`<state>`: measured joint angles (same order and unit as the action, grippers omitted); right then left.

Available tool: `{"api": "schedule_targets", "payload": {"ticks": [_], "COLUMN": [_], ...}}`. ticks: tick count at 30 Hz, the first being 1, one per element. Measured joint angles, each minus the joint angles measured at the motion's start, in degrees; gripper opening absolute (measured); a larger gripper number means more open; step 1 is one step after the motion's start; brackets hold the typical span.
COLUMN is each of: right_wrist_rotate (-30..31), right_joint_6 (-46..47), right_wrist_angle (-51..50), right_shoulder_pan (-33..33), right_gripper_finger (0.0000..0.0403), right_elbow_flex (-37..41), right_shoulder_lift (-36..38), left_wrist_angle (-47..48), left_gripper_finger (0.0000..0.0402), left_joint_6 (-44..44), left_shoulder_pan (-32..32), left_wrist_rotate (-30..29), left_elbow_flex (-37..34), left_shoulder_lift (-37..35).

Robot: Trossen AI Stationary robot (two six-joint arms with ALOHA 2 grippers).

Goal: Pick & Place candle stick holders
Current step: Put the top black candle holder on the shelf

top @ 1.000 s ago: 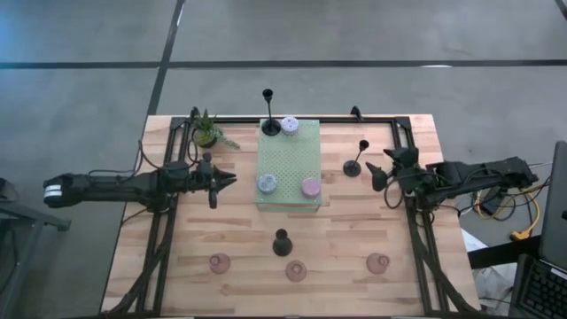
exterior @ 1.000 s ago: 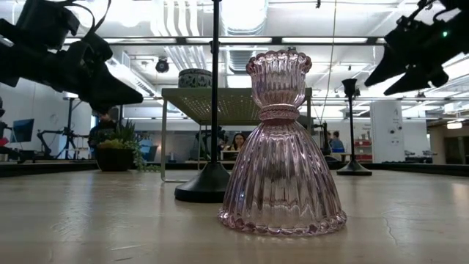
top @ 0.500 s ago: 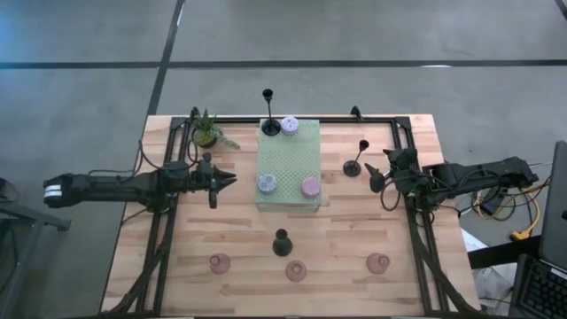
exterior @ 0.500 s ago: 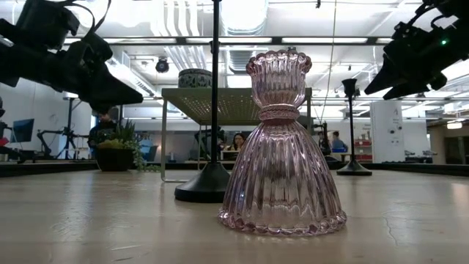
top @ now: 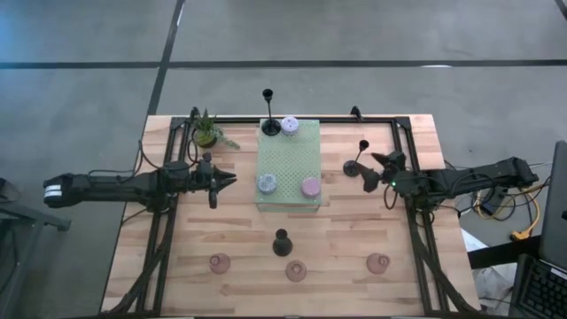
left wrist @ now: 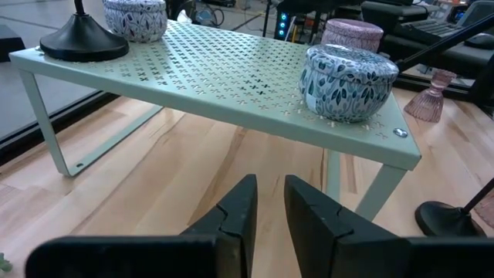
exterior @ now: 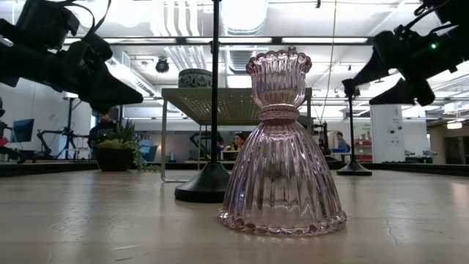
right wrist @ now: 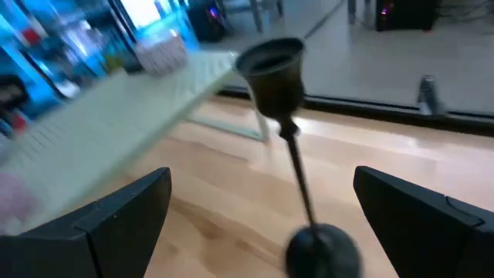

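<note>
A slim black candlestick point(top: 358, 158) stands on its round base on the table at the right; it also shows in the right wrist view point(right wrist: 287, 116) and the low view point(exterior: 351, 125). My right gripper point(top: 372, 172) is open, with its fingers pointing toward the stem point(right wrist: 262, 179), touching nothing. My left gripper point(top: 227, 180) hovers left of the pale green mat point(top: 289, 159), fingers close together point(left wrist: 270, 205) and empty. On the mat stand another black candlestick point(top: 268, 115), a lilac cup point(top: 290, 126), a blue cup point(top: 267, 183) and a pink cup point(top: 310, 187).
A third black candlestick point(top: 281, 241) stands near the table's middle. Three pink glass holders point(top: 219, 262) point(top: 295, 271) point(top: 378, 262) stand along the near edge. A green potted plant point(top: 208, 131) is at the far left. The mat stands raised on thin legs point(left wrist: 46, 123).
My right gripper has gone toward the table's left edge, to the black candlestick on the right, and its fingers now point toward the stem. The candlestick has stayed where it was.
</note>
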<state>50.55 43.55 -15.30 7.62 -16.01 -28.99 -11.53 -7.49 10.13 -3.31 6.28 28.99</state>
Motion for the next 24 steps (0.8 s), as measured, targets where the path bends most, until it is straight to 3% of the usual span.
{"api": "schedule_targets", "payload": {"ticks": [5, 9, 24], "right_wrist_rotate": [-4.23, -3.83, 5.38], "right_joint_6": [-1.65, -5.47, -7.54], "right_wrist_angle": [2.04, 1.94, 1.88], "right_shoulder_pan": [0.0, -0.02, -0.75], "right_gripper_finger": [0.04, 0.04, 0.04], "right_elbow_flex": [0.68, 0.27, 2.37], "right_shoulder_lift": [0.05, -0.97, -7.21], "left_wrist_angle": [0.01, 0.01, 0.02], "left_gripper_finger": [0.0071, 0.0071, 0.0071], "left_joint_6": [0.0, 0.0, 0.0], "left_shoulder_pan": [0.0, 0.0, 0.01], "left_wrist_rotate": [0.02, 0.02, 0.02], "left_elbow_flex": [0.0, 0.0, 0.0], "left_shoulder_lift": [0.01, 0.0, 0.02]}}
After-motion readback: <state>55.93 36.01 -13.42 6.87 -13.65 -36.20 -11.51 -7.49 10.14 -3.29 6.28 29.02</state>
